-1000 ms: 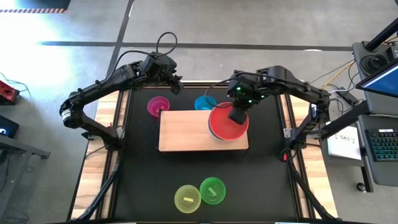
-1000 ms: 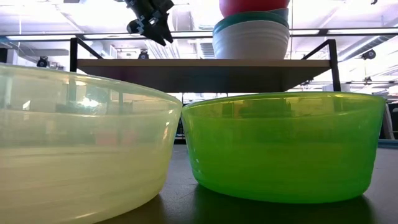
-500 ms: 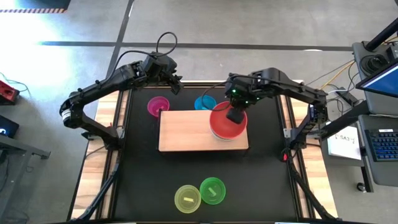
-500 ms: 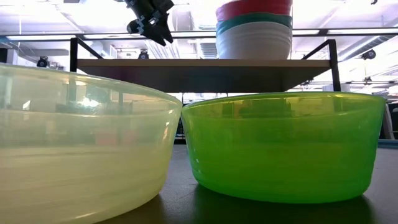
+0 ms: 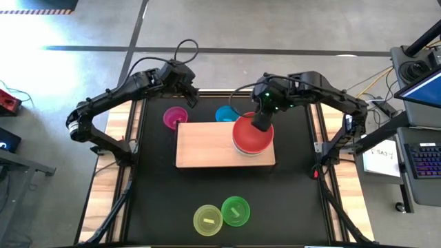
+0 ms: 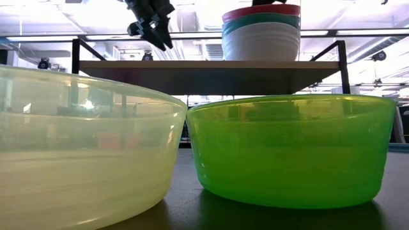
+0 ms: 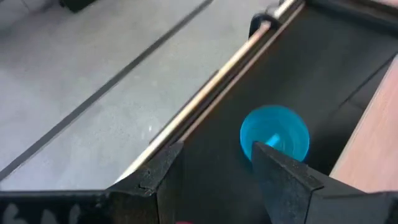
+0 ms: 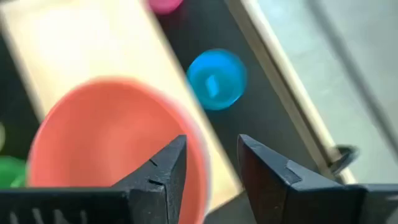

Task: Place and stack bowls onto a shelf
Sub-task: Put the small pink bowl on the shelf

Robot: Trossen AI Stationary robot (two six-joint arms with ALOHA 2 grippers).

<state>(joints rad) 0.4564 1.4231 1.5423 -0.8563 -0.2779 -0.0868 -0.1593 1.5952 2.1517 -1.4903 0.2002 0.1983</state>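
two tools: both are up at the far side of the table.
right tool [image 5: 260,124]: it hangs over the far rim of the red bowl [image 5: 251,136]; its fingers [image 8: 163,171] stand apart above that rim, released, with nothing between them.
red bowl: it sits on top of a stack at the right end of the shelf [image 5: 207,145]; in the low view, a teal-green bowl [image 6: 261,25] and a white bowl [image 6: 261,43] show beneath it.
left tool [image 5: 187,96]: it is raised above the far left part of the table, near the magenta bowl [image 5: 175,117]; its fingers [image 7: 286,180] are spread with nothing in them.
cyan bowl [image 5: 226,114]: it is on the black mat just behind the shelf, between the two tools.
magenta bowl: it is on the mat by the shelf's far left corner.
yellow-green bowl [image 5: 207,220]: it is on the near part of the table, touching or just beside the bright green bowl [image 5: 236,210].
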